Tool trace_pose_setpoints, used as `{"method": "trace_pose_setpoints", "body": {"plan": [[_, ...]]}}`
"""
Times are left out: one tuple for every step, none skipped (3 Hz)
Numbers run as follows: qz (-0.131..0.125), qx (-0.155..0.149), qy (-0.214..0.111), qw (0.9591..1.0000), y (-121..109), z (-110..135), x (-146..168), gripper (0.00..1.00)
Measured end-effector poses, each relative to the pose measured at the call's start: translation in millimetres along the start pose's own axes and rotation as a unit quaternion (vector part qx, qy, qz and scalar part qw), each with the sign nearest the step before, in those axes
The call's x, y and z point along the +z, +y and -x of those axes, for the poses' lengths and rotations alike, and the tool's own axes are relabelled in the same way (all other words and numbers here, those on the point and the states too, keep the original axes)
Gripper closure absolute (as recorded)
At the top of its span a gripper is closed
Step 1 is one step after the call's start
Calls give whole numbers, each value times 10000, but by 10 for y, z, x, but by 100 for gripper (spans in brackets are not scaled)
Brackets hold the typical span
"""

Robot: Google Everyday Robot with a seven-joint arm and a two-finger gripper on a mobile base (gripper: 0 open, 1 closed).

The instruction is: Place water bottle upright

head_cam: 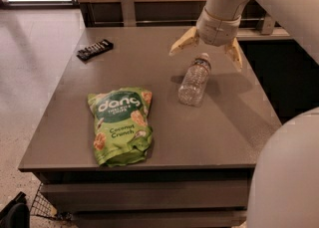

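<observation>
The water bottle (194,80), small, clear and ribbed with a white cap, lies on its side on the grey table (75,117), right of centre, cap pointing toward the far edge. My gripper (207,53) hangs just above the bottle's cap end. Its two yellowish fingers (183,42) are spread wide apart, one on each side of the cap, and hold nothing.
A green snack bag (121,124) lies flat near the table's front left. A dark flat bar-shaped object (94,49) lies at the far left corner. A wooden wall and a ledge run behind the table. My arm's white body fills the right foreground (284,172).
</observation>
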State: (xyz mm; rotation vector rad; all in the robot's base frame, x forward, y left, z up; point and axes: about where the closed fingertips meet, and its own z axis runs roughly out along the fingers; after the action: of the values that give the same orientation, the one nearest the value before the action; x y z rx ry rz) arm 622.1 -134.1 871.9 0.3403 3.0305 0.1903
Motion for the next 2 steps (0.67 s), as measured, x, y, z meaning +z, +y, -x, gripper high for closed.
{"method": "trace_pose_setpoints", "body": {"plan": [[22, 102, 132, 9999, 18, -40, 111, 0], [-23, 285, 336, 9990, -21, -108, 285, 0]]}}
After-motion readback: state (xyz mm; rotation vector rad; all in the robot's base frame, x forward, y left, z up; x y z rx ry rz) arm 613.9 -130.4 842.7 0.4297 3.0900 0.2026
